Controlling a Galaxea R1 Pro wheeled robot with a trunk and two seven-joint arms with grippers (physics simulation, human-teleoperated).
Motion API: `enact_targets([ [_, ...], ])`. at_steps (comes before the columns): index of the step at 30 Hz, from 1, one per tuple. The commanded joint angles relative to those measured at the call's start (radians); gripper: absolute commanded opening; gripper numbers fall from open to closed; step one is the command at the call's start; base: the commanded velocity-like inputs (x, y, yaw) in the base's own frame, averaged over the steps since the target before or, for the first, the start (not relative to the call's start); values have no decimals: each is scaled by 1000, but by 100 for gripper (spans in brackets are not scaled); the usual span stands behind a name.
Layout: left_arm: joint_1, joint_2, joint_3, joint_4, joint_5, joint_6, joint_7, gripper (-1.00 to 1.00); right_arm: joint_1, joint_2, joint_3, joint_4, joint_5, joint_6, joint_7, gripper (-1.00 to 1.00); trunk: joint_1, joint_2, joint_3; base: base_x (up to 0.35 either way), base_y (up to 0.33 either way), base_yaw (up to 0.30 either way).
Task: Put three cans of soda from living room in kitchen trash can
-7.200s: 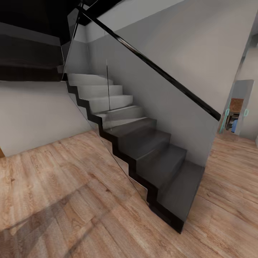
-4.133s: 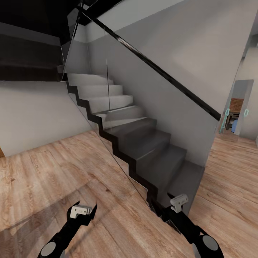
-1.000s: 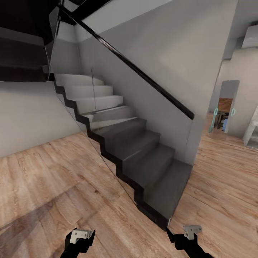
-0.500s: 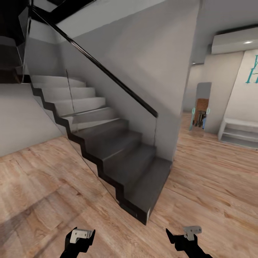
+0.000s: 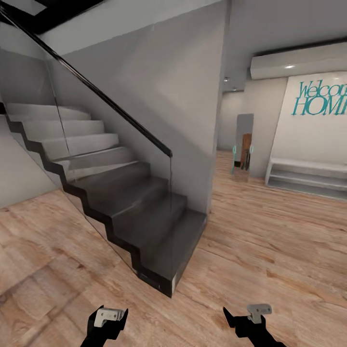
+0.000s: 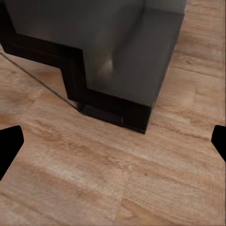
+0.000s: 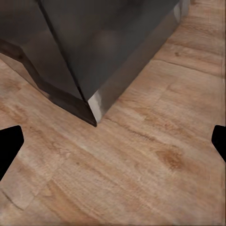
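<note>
Head view: wood-plank floor (image 5: pixel 270 250) surrounds dark staircase (image 5: pixel 144 212) beside grey wall (image 5: pixel 159 86).

The left gripper (image 6: pixel 113 143) hangs over a wood-plank floor (image 6: pixel 117 183), its two black fingertips (image 6: pixel 9 143) showing at opposite edges of the picture, spread wide with nothing between them. Beyond them sits the bottom step (image 6: pixel 136 61) of a dark stair, its grey tread faintly glossy and its black front edge meeting the planks. A thin glass panel edge (image 6: pixel 37 77) runs slantwise along the stair's side down to the floor.
</note>
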Motion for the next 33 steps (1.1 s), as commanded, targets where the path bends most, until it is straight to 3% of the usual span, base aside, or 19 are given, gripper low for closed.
enact_targets([
  [1,0,0,0,0,0,0,0,100,0,0,0,0,0,0,0,100,0,0,1,-135,-273,-212],
  [8,0,0,0,0,0,0,0,100,-1,-8,-3,0,1,0,0,100,0,0,8,-119,-269,-211],
  [13,0,0,0,0,0,0,0,100,-1,-43,-11,26,-1,-1,0,100,0,0,13,-90,-258,-174],
  [21,0,0,-1,14,0,0,0,100,-2,-66,-113,41,-4,-14,9,100,0,0,20,-31,-241,-155],
  [33,0,0,-1,31,1,-14,0,100,-4,-71,-128,41,-5,-15,11,100,0,0,34,-2,-216,-198],
])
